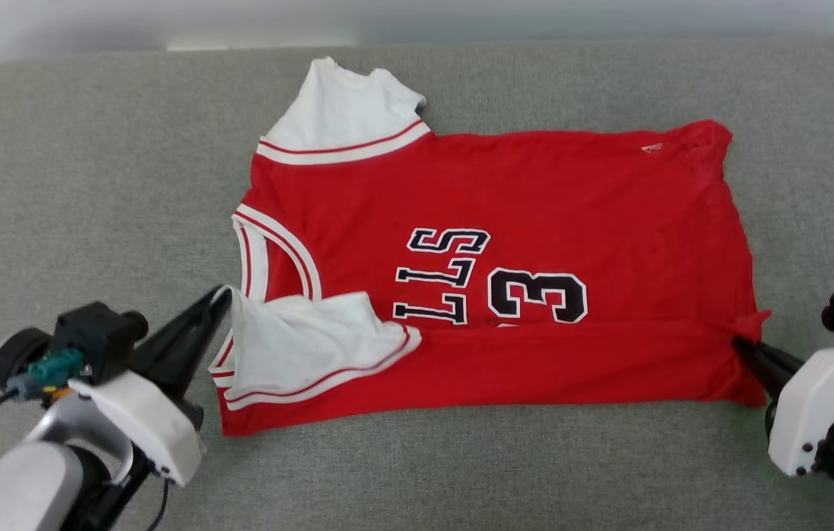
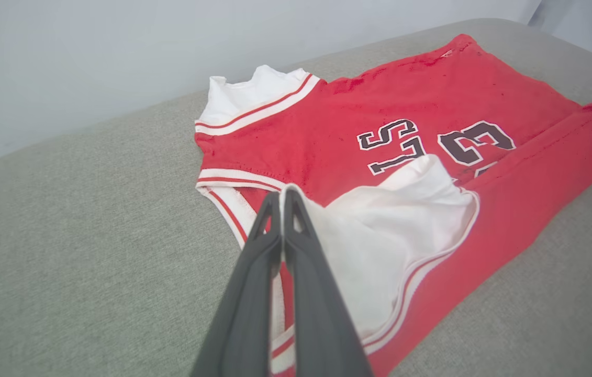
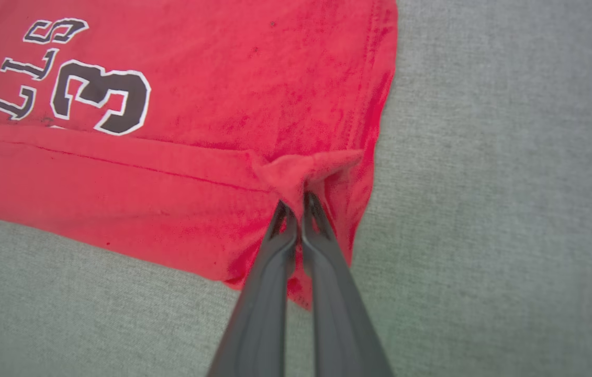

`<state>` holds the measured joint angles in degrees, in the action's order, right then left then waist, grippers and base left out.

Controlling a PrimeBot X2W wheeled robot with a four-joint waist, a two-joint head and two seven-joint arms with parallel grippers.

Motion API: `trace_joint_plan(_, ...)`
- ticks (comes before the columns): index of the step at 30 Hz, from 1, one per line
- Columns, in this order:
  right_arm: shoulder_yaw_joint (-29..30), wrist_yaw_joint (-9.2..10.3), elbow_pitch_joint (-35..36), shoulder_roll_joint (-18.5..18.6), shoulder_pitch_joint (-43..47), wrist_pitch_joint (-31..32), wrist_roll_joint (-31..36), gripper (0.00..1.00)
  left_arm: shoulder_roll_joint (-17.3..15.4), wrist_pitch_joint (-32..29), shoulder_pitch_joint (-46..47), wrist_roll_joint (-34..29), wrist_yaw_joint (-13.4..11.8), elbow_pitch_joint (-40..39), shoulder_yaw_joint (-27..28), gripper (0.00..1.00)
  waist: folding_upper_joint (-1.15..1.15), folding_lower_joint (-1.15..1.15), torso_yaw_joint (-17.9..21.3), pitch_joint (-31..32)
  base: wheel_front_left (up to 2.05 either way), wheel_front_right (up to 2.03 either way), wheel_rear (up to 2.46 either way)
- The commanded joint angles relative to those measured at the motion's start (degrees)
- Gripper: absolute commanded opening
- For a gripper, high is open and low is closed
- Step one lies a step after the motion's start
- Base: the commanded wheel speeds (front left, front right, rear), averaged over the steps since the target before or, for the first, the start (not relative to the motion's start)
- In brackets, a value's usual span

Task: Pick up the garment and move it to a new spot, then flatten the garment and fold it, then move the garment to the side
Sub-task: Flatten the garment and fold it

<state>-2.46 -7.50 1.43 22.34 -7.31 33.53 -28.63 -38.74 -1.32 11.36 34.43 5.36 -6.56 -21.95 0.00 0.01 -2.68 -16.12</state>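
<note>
The garment (image 1: 534,199) lies spread across the middle of a grey cloth-covered surface (image 1: 92,184), its neck to the left and its hem to the right. Its near long edge is folded up over the body as a red band (image 1: 571,361) running from the left end to the right. The band hides the near edge of the number 3 (image 1: 537,295) and of the black lettering (image 1: 440,276). The near white sleeve (image 1: 299,339) is turned in on top of the red cloth and lies just left of the lettering. The far white sleeve (image 1: 346,107) sticks out flat towards the far side. The left gripper (image 1: 221,293) is at the near left, its two dark fingers pressed together on the edge of the near white sleeve, just beside the striped neck trim (image 1: 269,251). The right gripper (image 1: 739,343) is at the near right, its fingers closed on a pinched-up fold of red cloth at the hem end of the band. In the right wrist view that fold stands up around the fingertips (image 3: 310,201). Bare grey surface surrounds the garment on every side, and a pale wall (image 1: 417,18) runs beyond its far edge.
</note>
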Motion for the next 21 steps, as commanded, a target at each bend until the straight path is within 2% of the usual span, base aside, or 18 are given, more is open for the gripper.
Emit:
trace_joint_plan(1,-0.1,0.02,-0.5,-0.1,-1.9,0.3,0.6,0.0,0.3,0.3,2.1,-0.4,0.3,1.4,-0.2,0.0,0.0,-0.01,0.4,-2.2,0.0,0.0,0.0)
trace_joint_plan(7,-1.0,0.03,-2.2,0.1,-5.6,0.5,1.6,0.0,0.7,0.4,8.6,-1.8,1.1,8.8,-1.9,0.0,0.0,-0.01,0.3,-5.3,0.0,0.0,0.0)
trace_joint_plan(14,-3.3,0.03,-5.3,0.8,-7.2,0.8,2.9,0.0,2.5,1.2,12.1,-2.3,1.7,16.5,-5.8,0.0,0.0,-0.01,-0.3,-5.5,0.0,0.0,0.0)
trace_joint_plan(15,-3.5,0.03,-5.7,0.9,-7.1,0.8,3.3,0.15,2.8,1.6,12.4,-2.4,1.8,17.5,-6.3,0.35,0.0,-0.01,-0.4,-5.2,0.0,0.0,0.0)
trace_joint_plan(16,-3.7,0.03,-6.2,1.0,-7.1,0.4,3.5,1.0,3.2,2.1,12.7,-2.7,1.8,18.4,-6.6,1.0,0.0,-0.01,-0.5,-4.9,0.0,0.0,0.0)
trace_joint_plan(21,-3.6,0.04,-8.1,0.2,-6.7,-1.6,4.1,1.0,5.9,4.6,12.2,-3.0,1.2,22.3,-7.6,1.0,0.0,-0.01,-1.0,-1.7,0.0,0.0,0.0)
